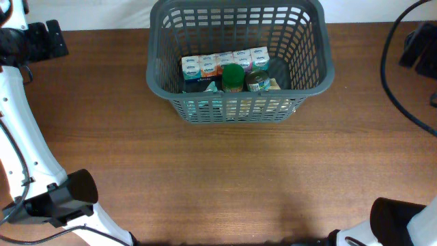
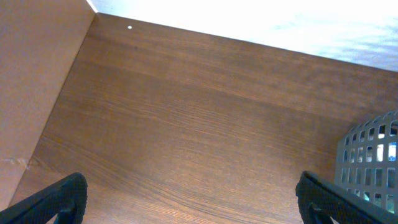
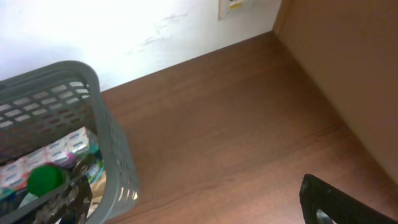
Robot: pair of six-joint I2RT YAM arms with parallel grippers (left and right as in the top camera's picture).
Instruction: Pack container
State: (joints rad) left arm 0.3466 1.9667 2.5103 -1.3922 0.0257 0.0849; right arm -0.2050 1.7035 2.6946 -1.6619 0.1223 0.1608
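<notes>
The dark grey slotted container (image 1: 240, 106) stands at the back middle of the wooden table. Inside it are a row of white cartons (image 1: 225, 63), a green-lidded jar (image 1: 233, 76), a tin can (image 1: 257, 80) and a dark packet (image 1: 201, 83). My left gripper (image 2: 189, 202) is open and empty over bare wood, with the container's corner (image 2: 373, 155) to its right. My right gripper (image 3: 199, 208) is open and empty, and the container (image 3: 115, 155) with the green lid (image 3: 45, 179) lies to its left. Neither gripper touches the container.
My left arm (image 1: 61, 198) sits at the front left corner and my right arm (image 1: 403, 222) at the front right. A black cable (image 1: 396, 75) curves over the right side. My left gripper (image 1: 41, 37) is at the back left. Brown side panels (image 2: 31, 93) flank the table.
</notes>
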